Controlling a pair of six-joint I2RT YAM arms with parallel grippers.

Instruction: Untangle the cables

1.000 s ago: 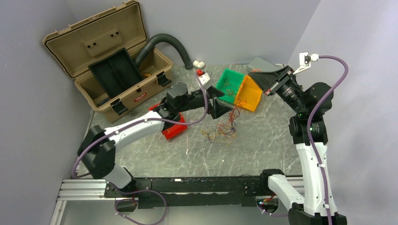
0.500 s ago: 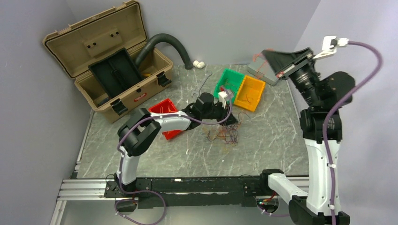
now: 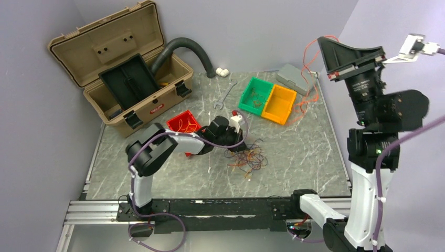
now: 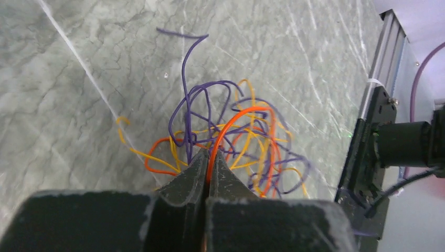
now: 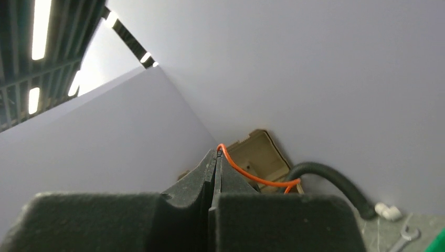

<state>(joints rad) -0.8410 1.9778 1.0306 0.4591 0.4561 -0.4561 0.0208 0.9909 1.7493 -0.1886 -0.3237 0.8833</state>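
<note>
The cables (image 3: 247,158) lie as a loose tangle of orange, yellow and purple strands on the marble table, also seen close up as the tangle (image 4: 236,134) in the left wrist view. My left gripper (image 3: 245,147) (image 4: 208,157) is low at the tangle's far-left edge, shut on one orange strand (image 4: 231,118) that arches out from between its tips. My right gripper (image 3: 322,42) (image 5: 218,153) is raised high at the back right, shut on a single orange cable (image 3: 305,55) (image 5: 257,180). That cable hangs down toward the table beside the orange bin.
An open tan toolbox (image 3: 120,68) with a dark corrugated hose (image 3: 189,46) stands at the back left. A red bin (image 3: 183,123) holding cables sits by the left arm. A green bin (image 3: 256,94), an orange bin (image 3: 279,104), a grey box (image 3: 293,76), a wrench (image 3: 225,94) and a white fitting (image 3: 222,72) lie further back.
My left gripper has come down onto the tangle and shut on an orange strand. My right gripper has risen and swung right, drawing one orange cable up away from the bins.
</note>
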